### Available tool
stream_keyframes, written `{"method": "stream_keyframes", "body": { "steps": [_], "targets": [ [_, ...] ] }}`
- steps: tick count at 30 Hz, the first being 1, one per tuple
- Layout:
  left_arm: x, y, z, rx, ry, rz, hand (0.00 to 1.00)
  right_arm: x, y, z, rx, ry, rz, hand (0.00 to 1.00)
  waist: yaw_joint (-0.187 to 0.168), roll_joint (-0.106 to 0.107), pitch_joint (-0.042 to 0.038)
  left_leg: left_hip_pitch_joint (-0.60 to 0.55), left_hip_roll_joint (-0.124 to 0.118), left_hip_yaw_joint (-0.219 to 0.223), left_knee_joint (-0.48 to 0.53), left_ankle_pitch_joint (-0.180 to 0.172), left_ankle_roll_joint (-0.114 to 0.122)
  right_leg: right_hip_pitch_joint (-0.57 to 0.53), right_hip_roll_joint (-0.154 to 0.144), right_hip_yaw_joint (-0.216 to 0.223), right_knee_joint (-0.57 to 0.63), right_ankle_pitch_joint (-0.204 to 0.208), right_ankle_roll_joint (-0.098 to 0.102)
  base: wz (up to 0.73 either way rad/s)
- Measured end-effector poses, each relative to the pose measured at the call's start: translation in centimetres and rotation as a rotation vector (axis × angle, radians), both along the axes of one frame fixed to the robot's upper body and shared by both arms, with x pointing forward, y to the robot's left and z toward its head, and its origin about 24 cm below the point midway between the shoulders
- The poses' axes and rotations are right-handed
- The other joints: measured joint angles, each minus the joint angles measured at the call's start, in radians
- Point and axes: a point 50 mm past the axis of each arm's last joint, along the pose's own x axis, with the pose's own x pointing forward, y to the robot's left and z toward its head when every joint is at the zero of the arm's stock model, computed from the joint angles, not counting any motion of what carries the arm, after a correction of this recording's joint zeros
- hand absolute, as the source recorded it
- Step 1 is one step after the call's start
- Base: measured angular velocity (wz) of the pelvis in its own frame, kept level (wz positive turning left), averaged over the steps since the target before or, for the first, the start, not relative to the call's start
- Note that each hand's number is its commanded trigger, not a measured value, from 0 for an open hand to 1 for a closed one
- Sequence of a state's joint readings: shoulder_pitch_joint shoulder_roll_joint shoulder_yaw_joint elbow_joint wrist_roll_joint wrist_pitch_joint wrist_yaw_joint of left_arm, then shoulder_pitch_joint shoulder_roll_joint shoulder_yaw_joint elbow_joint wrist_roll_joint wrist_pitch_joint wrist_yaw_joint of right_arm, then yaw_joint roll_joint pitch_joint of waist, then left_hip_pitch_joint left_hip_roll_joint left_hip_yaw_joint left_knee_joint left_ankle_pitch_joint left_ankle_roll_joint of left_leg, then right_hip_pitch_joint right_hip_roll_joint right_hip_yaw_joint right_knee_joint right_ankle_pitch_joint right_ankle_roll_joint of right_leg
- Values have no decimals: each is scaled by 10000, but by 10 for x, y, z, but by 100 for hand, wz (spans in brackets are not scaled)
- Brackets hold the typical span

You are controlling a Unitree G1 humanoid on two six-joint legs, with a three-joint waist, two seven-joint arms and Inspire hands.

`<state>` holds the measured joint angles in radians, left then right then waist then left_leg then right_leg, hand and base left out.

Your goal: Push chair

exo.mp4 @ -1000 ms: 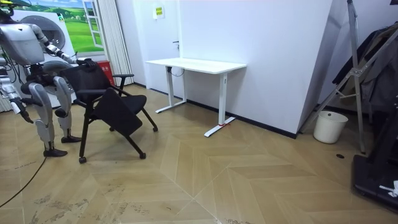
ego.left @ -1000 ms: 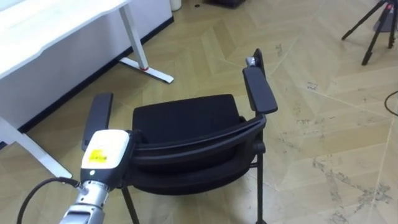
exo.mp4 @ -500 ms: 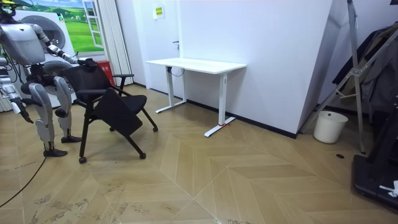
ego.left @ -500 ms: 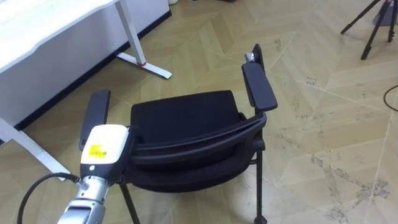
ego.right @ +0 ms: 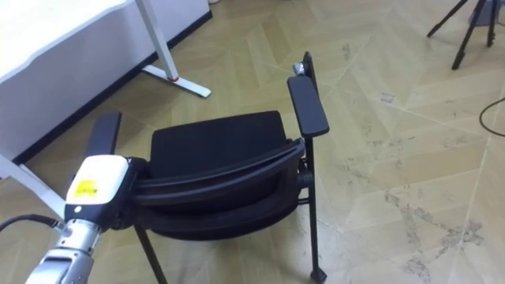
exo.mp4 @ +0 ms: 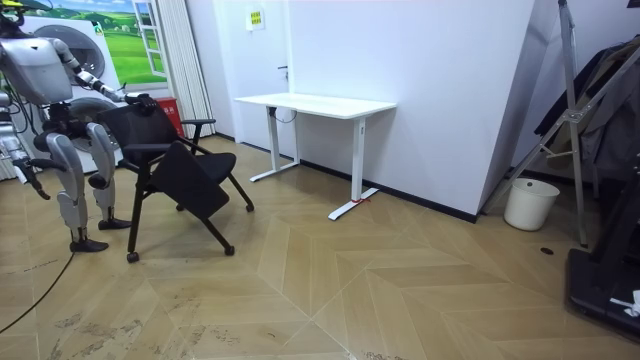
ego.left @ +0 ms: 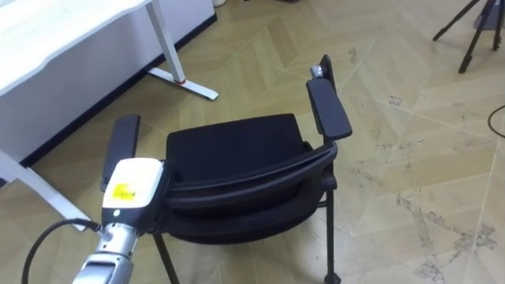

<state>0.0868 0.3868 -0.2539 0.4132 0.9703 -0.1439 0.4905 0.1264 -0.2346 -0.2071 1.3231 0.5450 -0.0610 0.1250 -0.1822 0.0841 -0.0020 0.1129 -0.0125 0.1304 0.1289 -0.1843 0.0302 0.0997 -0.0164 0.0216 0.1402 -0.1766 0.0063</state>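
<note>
Black chair (ego.left: 237, 166) stands on the wooden floor (ego.left: 410, 142), near the white desk (ego.left: 55, 47). Left hand (ego.left: 132, 189) sits at the backrest's left end, its fingers closed. Right hand (exo.mp4: 34, 172) hangs low by the robot's side, fingers unreadable.

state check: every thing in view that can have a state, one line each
Black chair with padded armrests: upright on the wood floor, seat unoccupied.
Left hand: at the backrest's left end.
Right hand: hanging at the robot's side.
White metal-legged desk: standing by the wall, apart from the chair.
White round bucket: upright on the floor.
</note>
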Motion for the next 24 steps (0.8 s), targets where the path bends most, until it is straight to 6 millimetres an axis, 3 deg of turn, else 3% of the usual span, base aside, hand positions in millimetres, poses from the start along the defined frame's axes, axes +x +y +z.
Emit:
{"method": "stream_keyframes", "body": {
  "steps": [5,7,8,11,14,24],
  "targets": [
    [-9,17,0,73,22,438,100,-37,-24,9,-370,-1161,-5803,0,-595,-5,-2,-7,12,75,1,-6,-8,-115,22,109,129,-34,0,-6],
    [-12,28,1,74,-27,738,100,-49,-46,21,-1222,-1963,-8542,0,-832,-27,2,-93,18,258,17,-10,-5,-346,37,313,395,-89,13,-23],
    [-15,35,1,58,-130,1005,100,-46,-60,31,-1849,-2489,-9078,0,-998,-51,-4,-230,8,296,62,-15,4,-514,30,348,591,-137,26,-19],
    [-16,46,5,192,-314,1282,100,-40,-94,65,-3845,-3706,-9709,0,-1350,-177,-33,-547,8,354,247,-35,35,-845,30,449,837,-154,48,-7],
    [-16,55,9,420,-387,1261,100,-23,-112,91,-5306,-4315,-9795,0,-1548,-376,-36,-665,20,371,405,-69,43,-926,34,463,887,-150,52,-2],
    [-10,52,14,310,-354,1132,100,68,-126,175,-9368,-5917,-7679,0,-1372,-327,-33,-760,7,575,389,-75,66,-1249,30,626,972,-118,100,-6]
  ]
}}
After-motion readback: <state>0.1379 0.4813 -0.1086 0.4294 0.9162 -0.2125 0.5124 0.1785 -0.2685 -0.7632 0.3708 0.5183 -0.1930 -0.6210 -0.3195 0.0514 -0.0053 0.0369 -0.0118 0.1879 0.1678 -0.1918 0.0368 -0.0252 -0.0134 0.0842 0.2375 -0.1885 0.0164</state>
